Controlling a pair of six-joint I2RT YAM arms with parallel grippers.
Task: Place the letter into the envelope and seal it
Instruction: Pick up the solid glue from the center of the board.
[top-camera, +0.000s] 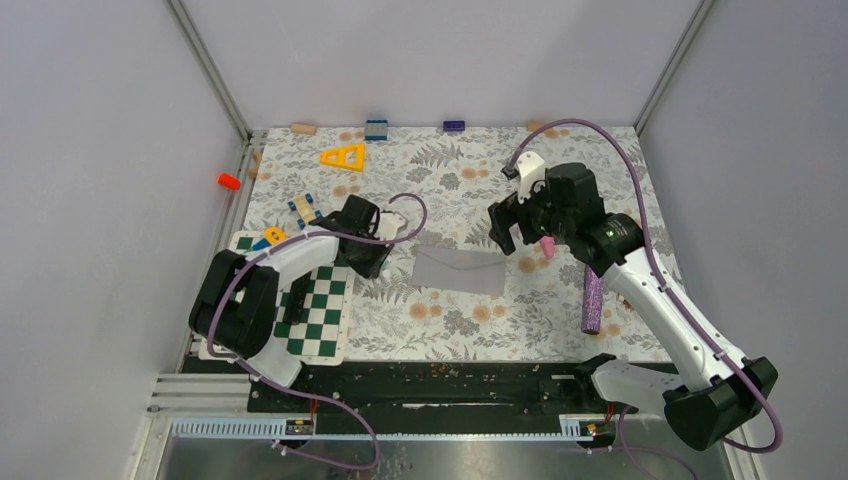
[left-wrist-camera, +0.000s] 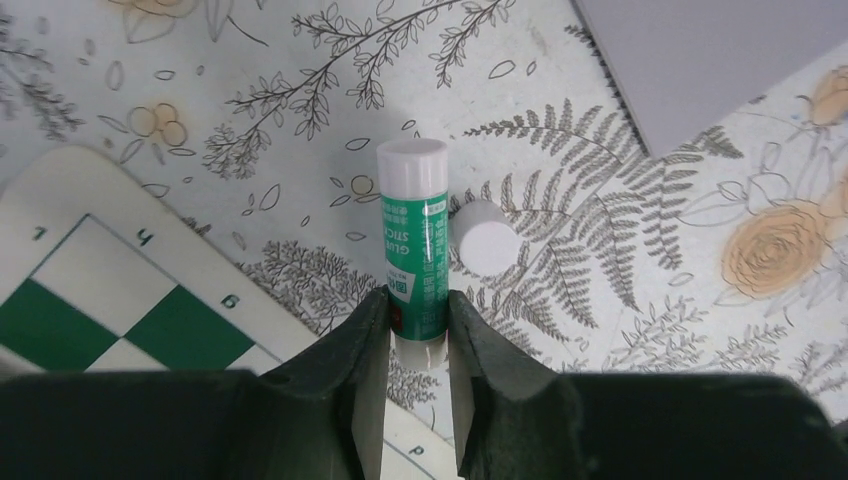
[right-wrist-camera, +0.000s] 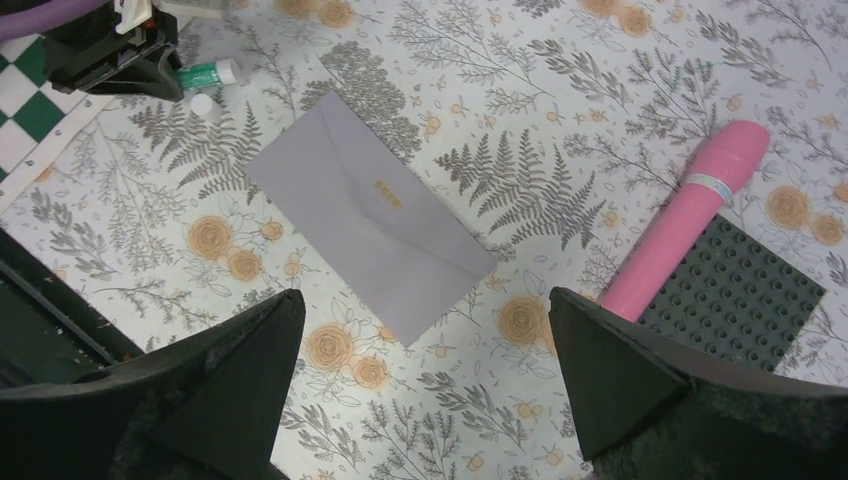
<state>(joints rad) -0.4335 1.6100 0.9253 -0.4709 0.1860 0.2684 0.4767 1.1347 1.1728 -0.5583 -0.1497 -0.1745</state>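
Observation:
The grey envelope (top-camera: 460, 270) (right-wrist-camera: 370, 215) lies flat in the middle of the floral table with its pointed flap folded down; one corner of it shows in the left wrist view (left-wrist-camera: 720, 60). The letter is out of view. My left gripper (left-wrist-camera: 418, 310) (top-camera: 375, 240) is left of the envelope, its two fingers closed around the lower end of a green glue stick (left-wrist-camera: 412, 240) (right-wrist-camera: 208, 73). A small white cap (left-wrist-camera: 484, 240) stands beside the stick. My right gripper (right-wrist-camera: 425, 300) (top-camera: 510, 235) hovers open above the envelope's right end, holding nothing.
A green-and-white chessboard (top-camera: 320, 310) (left-wrist-camera: 90, 290) lies under the left arm. A pink cylinder (right-wrist-camera: 690, 215) and a dark grey studded plate (right-wrist-camera: 735, 295) sit right of the envelope, a purple glitter tube (top-camera: 592, 300) beyond. A yellow triangle (top-camera: 344, 156) and small blocks lie near the back edge.

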